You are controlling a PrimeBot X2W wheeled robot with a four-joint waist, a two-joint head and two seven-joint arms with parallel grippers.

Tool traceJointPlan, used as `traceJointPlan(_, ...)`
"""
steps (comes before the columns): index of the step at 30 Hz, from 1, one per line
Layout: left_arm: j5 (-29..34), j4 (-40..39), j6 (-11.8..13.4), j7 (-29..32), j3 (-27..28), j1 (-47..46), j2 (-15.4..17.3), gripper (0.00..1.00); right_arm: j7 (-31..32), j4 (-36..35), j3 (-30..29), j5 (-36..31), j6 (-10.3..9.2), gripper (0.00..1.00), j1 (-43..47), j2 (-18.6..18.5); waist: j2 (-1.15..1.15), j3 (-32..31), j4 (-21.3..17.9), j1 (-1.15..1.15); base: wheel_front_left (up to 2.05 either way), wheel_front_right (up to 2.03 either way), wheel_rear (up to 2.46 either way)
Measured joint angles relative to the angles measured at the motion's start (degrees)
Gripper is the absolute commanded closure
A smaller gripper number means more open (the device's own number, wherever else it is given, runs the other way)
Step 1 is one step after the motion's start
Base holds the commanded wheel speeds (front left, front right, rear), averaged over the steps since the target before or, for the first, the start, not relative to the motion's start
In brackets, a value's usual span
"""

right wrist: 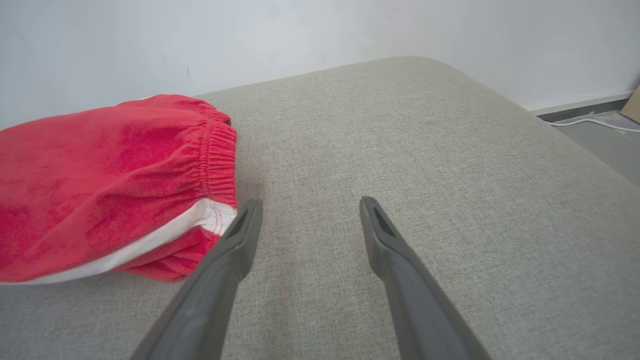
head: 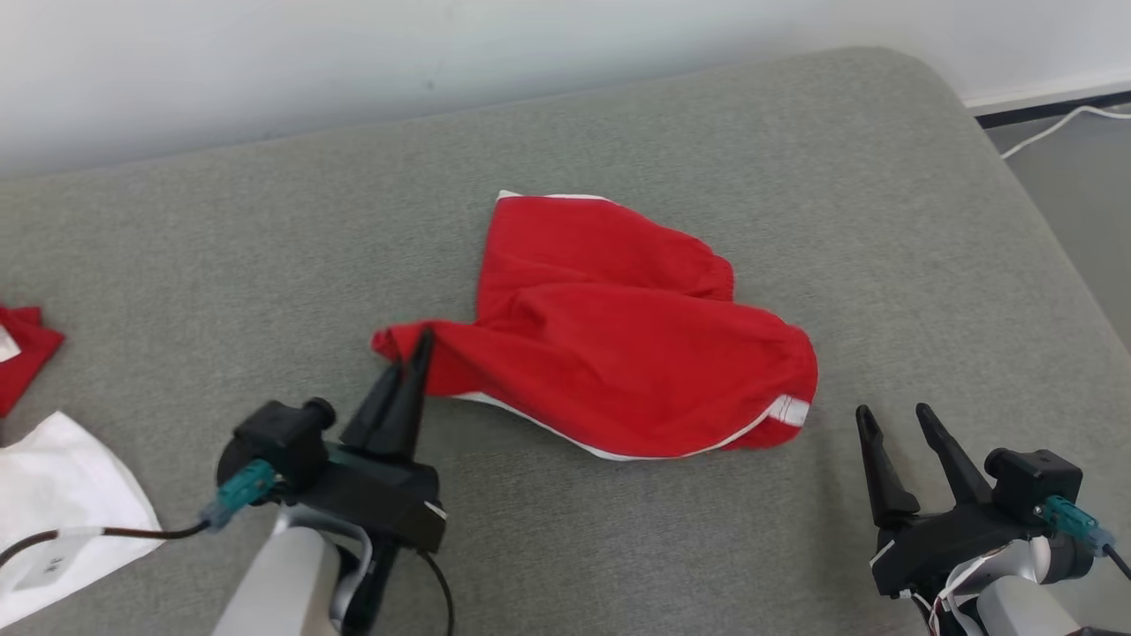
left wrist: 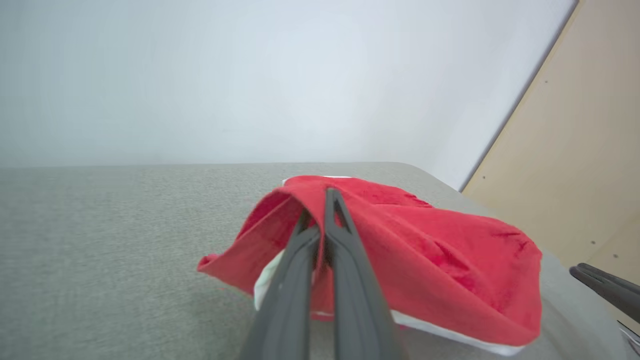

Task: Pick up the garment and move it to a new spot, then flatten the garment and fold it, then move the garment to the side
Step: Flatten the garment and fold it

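The garment (head: 618,336) is a pair of red shorts with white trim, lying crumpled in the middle of the grey cushioned surface (head: 795,177). My left gripper (head: 422,346) is shut on the garment's left corner, which is pulled into a point. In the left wrist view the two fingers pinch a fold of the red cloth (left wrist: 435,265) at the left gripper (left wrist: 320,205). My right gripper (head: 892,413) stands open at the lower right, a little right of the garment's elastic waistband (right wrist: 215,155), with nothing between the fingers of the right gripper (right wrist: 310,207).
Another red cloth (head: 22,353) and a white cloth (head: 62,495) lie at the surface's left edge. A white wall runs behind. At the far right the surface ends at a floor with a white cable (head: 1060,124). A beige panel (left wrist: 575,165) stands at the right.
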Motion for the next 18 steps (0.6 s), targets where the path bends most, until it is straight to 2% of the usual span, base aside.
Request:
traceJointPlan(3,2.15,-0.1,0.0,0.0,3.23,0.26,0.02,1.0,0.01,0.03,-0.13,0.0,0.0,0.0,0.02,0.67,0.0,0.25,1.21,0.0,0.0,0.0,0.0)
traceJointPlan(8,6.04,4.22,0.0,0.0,7.48,-1.78,0.22,1.0,0.01,-0.21,0.63,-0.05,0.0,0.0,-0.45,1.96,0.0,1.39,2.35,0.0,0.0,0.0,0.0)
traceJointPlan(16,9.32,14.04,1.46,0.0,12.32,-6.94,1.99,1.0,0.01,-0.88,1.94,-0.05,0.0,0.0,-1.78,3.0,0.0,3.07,1.07,0.01,0.0,0.0,0.0)
traceJointPlan(18,9.76,16.14,1.44,0.0,12.57,-7.86,1.87,0.68,0.01,-0.82,1.94,0.05,0.0,0.0,-1.76,3.07,0.0,3.36,0.75,0.01,0.0,0.0,0.0)
